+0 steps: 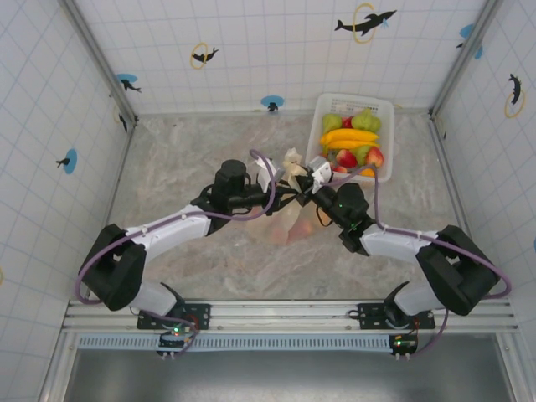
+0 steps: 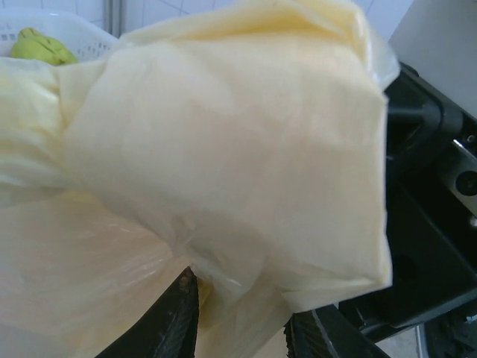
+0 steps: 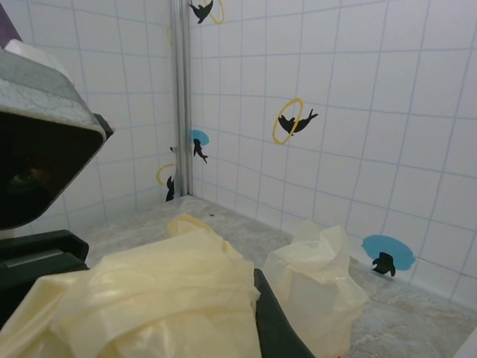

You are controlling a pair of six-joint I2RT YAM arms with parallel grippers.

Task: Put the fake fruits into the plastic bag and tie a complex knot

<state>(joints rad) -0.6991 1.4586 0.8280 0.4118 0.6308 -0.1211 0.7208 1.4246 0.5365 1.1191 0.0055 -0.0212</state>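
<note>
From their bases at the near edge of the table, the two arms reach inward and meet over its middle. The left pincer comes in from the left and the right pincer from the right, their tips just beside each other. Under them the plastic bag lies on the table. Reddish-orange shapes show on its film, and I cannot tell whether they are print or fruit.

In the left wrist view the left pincer stands partly closed, with a fold of the cream-yellow bag bunched between its dark fingers. The right pincer is closed tight. In its own wrist view crumpled bag film is gathered over its fingers and looks pinched there.

Just beyond the pincers a tuft of the bag's handles stands upright. From above, the handles rise between the pincers and the basket.

Farther back on the right, near the far wall, a white basket holds the fake fruits: green ones, yellow bananas and red ones. Behind it is the tiled wall, dotted with dolphin pictures.
</note>
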